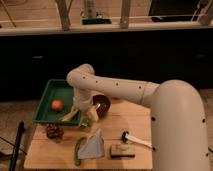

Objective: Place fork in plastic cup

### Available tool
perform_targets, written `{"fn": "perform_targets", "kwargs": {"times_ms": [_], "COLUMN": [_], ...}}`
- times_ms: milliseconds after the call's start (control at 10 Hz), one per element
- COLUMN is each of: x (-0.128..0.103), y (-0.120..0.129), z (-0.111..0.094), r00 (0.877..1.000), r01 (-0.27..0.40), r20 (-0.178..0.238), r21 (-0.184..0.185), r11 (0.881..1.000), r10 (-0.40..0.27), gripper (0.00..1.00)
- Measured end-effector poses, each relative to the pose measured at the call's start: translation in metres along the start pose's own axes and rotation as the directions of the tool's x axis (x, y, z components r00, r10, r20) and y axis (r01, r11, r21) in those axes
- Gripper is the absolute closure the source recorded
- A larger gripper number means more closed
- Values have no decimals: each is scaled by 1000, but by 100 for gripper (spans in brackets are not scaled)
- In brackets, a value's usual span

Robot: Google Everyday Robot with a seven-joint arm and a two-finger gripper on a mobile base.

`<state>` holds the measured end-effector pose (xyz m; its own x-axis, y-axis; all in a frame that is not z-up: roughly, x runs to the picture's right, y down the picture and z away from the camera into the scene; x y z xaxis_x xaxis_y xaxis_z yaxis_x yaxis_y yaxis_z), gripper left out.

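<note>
My gripper [85, 114] hangs from the white arm [125, 90] over the table's back left part, between the green tray [50, 90] and a dark reddish-brown cup [102, 105]. It is low, next to the cup's left side. A pale yellowish thing shows just under the gripper; I cannot tell what it is. A green, curved thing [79, 148] that looks like a vegetable lies flat on the wooden table [55, 152] at the front, left of a grey-blue folded cloth or bag [94, 145].
The tray holds an orange [57, 104]. A brown lumpy object [53, 131] sits in front of the tray. A white-handled tool [136, 140] and a small tan block [122, 151] lie at the front right. A dark counter runs behind the table.
</note>
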<state>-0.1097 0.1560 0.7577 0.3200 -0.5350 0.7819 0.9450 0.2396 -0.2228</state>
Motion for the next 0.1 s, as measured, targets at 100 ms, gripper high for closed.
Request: {"fn": "perform_targets", "kwargs": {"times_ms": [100], "x": [0], "y": [0], "z": [0], "r00": [1000], "r01": [0], "r20": [0], "r21": [0], "r11": [1000], "r10": [0], "gripper": [20]}}
